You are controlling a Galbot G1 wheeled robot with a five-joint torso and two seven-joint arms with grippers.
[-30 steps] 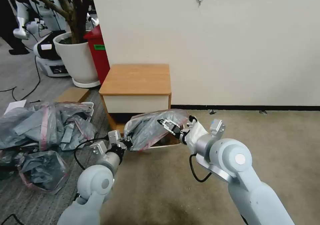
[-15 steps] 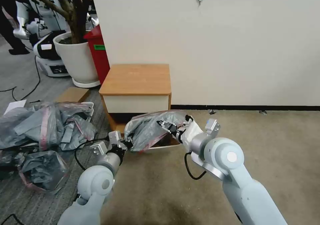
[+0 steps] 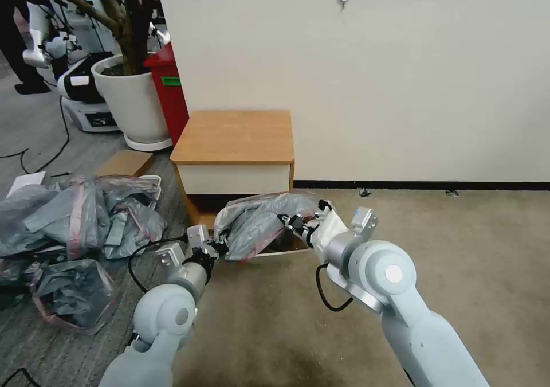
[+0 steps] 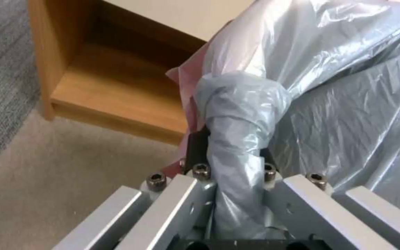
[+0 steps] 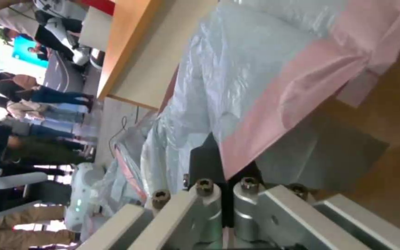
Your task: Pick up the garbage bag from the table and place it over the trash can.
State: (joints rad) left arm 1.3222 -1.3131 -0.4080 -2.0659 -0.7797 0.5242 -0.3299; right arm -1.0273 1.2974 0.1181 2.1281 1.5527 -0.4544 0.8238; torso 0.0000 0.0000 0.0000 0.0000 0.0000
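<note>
Nearest the robot, the left pincer point(image 3: 216, 243) is clamped on a twisted wad of the bag point(image 3: 258, 221); the right pincer point(image 3: 295, 223) pinches its pink rim. One bag hangs stretched between two pincers, low before the one desk point(image 3: 235, 136) and over the can point(image 3: 286, 251), whose rim peeks beneath. The step looks like spreading the mouth; next calls for lowering it around the rim.
</note>
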